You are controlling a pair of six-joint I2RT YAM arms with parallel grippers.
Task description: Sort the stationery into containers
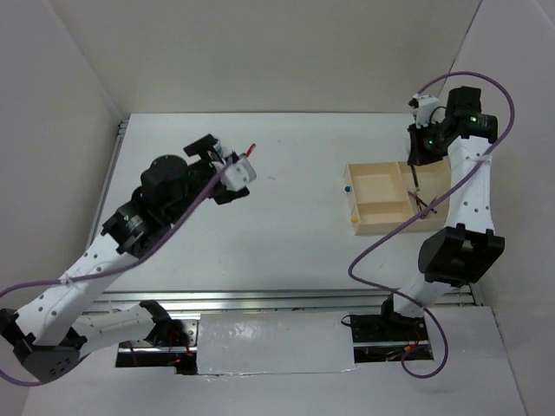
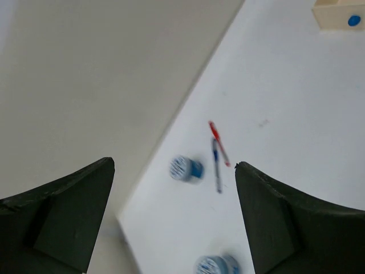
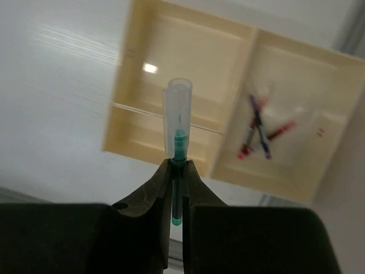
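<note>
two rolls (image 2: 185, 169) (image 2: 215, 266), two pens (image 2: 218, 142) (image 2: 217, 171) lie loose (maybe four in tray (image 3: 188, 68)).

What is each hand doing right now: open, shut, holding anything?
Left hand: open, empty.
Right hand: closed on a thin green pen with a clear plastic cap.

No legible text, brand, number or sign in any view; blue-and-white rolls (image 2: 185, 169) blurred, pattern unreadable; tray (image 1: 381, 229) walls carry no lettering

Spread-wide left gripper (image 2: 174, 164) on outstretched arm, right gripper (image 3: 178, 166) pinched on pen (image 3: 178, 108), pointing down
</note>
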